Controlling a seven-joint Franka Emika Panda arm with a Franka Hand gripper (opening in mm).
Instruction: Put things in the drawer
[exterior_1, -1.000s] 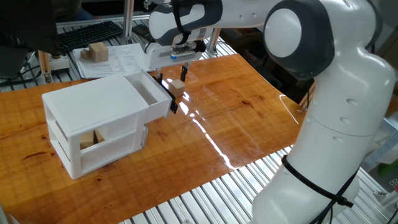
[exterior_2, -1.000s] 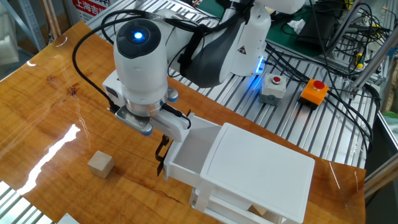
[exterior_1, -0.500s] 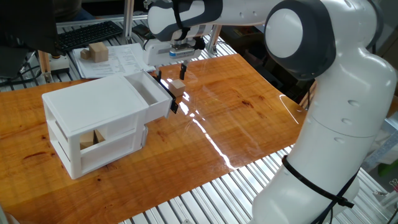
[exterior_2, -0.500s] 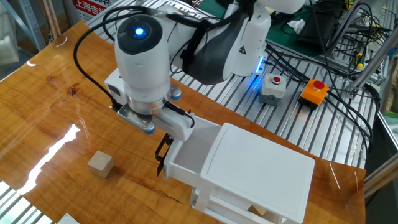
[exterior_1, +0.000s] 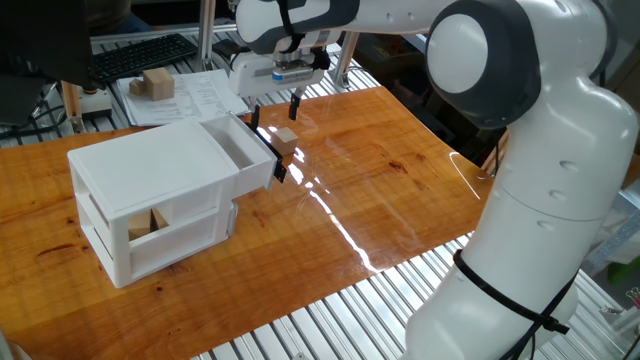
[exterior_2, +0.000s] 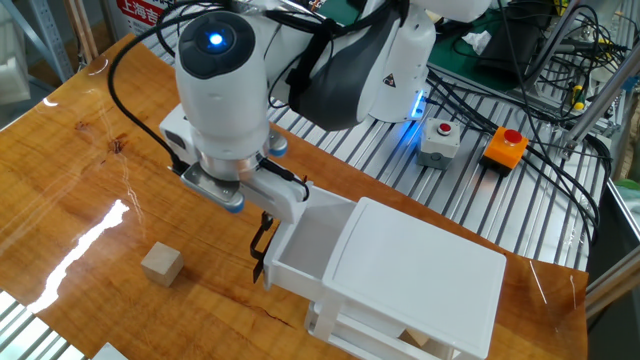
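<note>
Gripper (exterior_1: 275, 104) points down, fingers apart, empty

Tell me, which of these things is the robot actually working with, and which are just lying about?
Part of the job:
small pale block on the table
open upper drawer with black handle
gripper, empty above the table

Just lying about:
block in the cabinet's lower tier
tan block on papers
keyboard
button boxes
</note>
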